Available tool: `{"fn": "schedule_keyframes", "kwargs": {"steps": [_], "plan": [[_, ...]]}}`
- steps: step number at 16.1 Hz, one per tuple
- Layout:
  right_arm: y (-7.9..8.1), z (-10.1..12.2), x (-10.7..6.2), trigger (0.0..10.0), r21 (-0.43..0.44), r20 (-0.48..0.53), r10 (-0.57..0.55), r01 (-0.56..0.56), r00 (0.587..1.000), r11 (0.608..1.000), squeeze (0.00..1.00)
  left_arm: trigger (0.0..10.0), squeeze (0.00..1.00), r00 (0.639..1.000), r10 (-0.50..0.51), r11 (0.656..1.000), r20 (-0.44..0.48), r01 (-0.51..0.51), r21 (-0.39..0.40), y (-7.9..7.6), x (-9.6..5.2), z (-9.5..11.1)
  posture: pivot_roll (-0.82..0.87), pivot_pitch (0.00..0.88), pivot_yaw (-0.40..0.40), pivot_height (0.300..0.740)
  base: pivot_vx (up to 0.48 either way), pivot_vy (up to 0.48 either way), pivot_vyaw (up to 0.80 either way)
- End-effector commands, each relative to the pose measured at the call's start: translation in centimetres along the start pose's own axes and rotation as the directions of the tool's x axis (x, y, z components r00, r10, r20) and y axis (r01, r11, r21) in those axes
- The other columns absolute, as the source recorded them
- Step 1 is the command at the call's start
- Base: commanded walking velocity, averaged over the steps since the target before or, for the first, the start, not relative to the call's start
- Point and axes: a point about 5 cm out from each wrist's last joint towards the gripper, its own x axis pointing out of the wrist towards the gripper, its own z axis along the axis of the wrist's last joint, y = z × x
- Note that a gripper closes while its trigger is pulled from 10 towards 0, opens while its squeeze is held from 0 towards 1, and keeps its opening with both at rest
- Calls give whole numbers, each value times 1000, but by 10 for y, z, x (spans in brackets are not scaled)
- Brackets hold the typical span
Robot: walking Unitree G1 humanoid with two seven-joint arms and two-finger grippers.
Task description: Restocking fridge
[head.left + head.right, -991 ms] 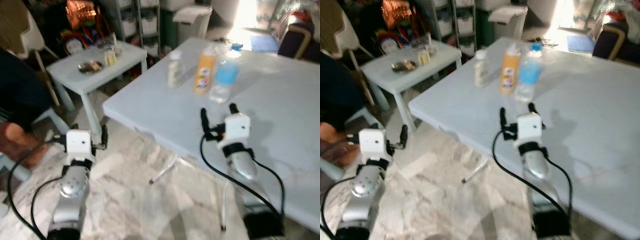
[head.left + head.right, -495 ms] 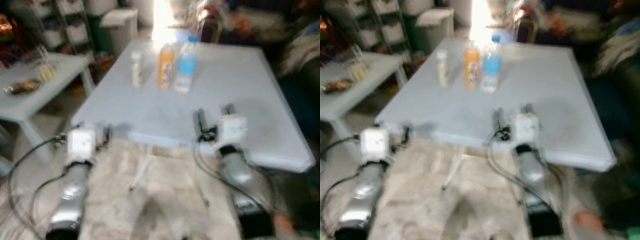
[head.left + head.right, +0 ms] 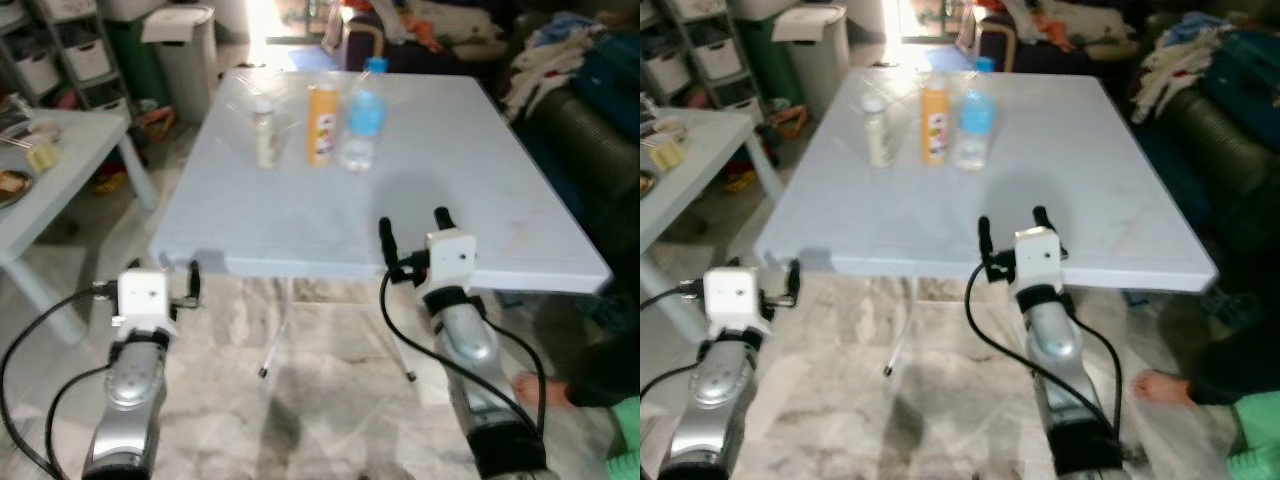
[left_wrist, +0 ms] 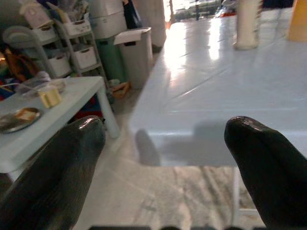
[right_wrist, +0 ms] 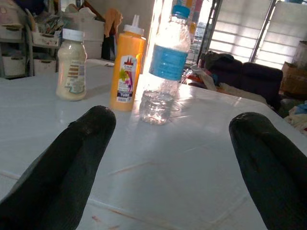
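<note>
White folding table (image 3: 470, 190) on a marble-patterned floor, three bottles in a row at its far end

Toward the far edge of the table stand a small cream-coloured bottle (image 3: 265, 134), an orange squeeze bottle (image 3: 321, 124) and a clear water bottle (image 3: 362, 120) with a blue cap and label; the orange one is in the middle, the water bottle just beside it, and all three are upright. The right gripper (image 3: 414, 228) is raised over the table's near edge, well short of the bottles, its two black fingers (image 5: 72, 158) spread apart with nothing between them. The left gripper (image 3: 165, 280) is beside the table's near left corner, over the floor, fingers (image 4: 57, 167) likewise apart and empty. Left of the table stands a low white side table (image 3: 70, 165) with dishes, and beyond its far left corner a lidded bin (image 3: 185, 45)
</note>
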Motion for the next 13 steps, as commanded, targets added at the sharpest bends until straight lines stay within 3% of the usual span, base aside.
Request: {"fn": "schedule_keyframes", "kwargs": {"steps": [1, 5, 8, 13], "plan": [[-5, 0, -2, 10000, 0, -2, -17, 17, 1000, 1000, 0, 10000, 0, 1000, -9, 1000, -2, 9, -14, -1, -3, 0, -72, 10, 24, 740, 0, 0, 0], [-3, 2, -1, 10000, -39, 11, 5, -5, 1000, 999, 0, 10000, 0, 999, -2, 999, 35, 3, -40, -2, -3, 8, -67, 16, 9, 740, 0, 0, 0], [-3, 1, -2, 10000, -31, 6, 15, -15, 1000, 999, 0, 10000, 0, 998, -33, 998, 47, 35, -58, -13, -5, 10, -65, 14, 7, 740, 0, 0, 0], [-3, 5, 4, 10000, -22, 27, 12, -12, 1000, 1000, 0, 10000, 0, 996, -61, 996, 60, 65, -65, -16, 0, 14, -76, 9, 20, 740, 341, 0, 0]]}}
